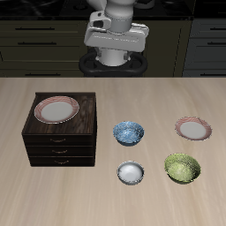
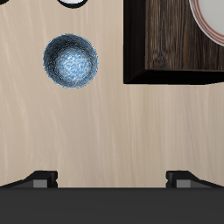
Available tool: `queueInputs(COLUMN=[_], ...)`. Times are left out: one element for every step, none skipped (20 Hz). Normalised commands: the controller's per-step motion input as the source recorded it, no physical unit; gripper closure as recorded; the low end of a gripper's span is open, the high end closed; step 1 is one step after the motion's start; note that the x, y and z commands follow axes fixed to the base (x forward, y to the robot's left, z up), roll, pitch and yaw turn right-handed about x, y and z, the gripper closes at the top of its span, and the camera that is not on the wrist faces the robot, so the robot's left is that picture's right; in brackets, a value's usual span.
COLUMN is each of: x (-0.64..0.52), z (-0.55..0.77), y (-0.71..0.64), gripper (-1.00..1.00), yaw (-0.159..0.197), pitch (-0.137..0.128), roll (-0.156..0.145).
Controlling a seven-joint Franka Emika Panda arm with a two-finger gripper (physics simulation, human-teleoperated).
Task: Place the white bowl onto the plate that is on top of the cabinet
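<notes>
The small white bowl (image 1: 131, 172) sits on the table near the front edge, just in front of the blue-and-white bowl. Only a sliver of it (image 2: 73, 3) shows at the edge of the wrist view. The striped-rim plate (image 1: 56, 109) lies on top of the dark brown cabinet (image 1: 62, 141). Part of the plate (image 2: 214, 17) and a corner of the cabinet (image 2: 171, 52) show in the wrist view. My gripper (image 1: 115, 41) hangs high near the robot's base at the table's back, far from the bowl. It is open and empty, with the fingertips (image 2: 39, 179) wide apart.
A blue-and-white patterned bowl (image 1: 130, 132) (image 2: 70, 59) stands beside the cabinet. A larger yellow-green bowl (image 1: 183, 168) sits beside the white bowl. A second, pinker plate (image 1: 193, 129) lies on the table behind the yellow-green bowl.
</notes>
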Motion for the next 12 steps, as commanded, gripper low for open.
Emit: queueInputs(x=[0.37,0.34,0.37,0.37,0.41,0.03,0.36,0.26,0.29,0.48,0.34,0.38], z=[0.05,0.1,0.07,0.06,0.05,0.01,0.07,0.02,0.01,0.02,0.08,0.01], y=[-0.05,-0.08,0.07,-0.09,0.11,-0.03,-0.08,0.1,-0.01,0.23,0.14,0.14], gripper=[-1.0,-1.0,-1.0,-1.0,-1.0,-1.0,-1.0,-1.0,-1.0,-1.0,-1.0,-1.0], yaw=[-0.064,-0.024,-0.012,-0.059,-0.015,0.0,-0.037,-0.032,0.022,-0.099,0.024,-0.056], pitch=[0.042,-0.002,-0.004,0.019,0.038,0.0,-0.028,-0.015,-0.002,0.035,-0.046,0.029], roll=[0.053,-0.036,0.108,-0.009,0.177,0.0,-0.065,0.123,-0.007,0.208,0.013,0.077])
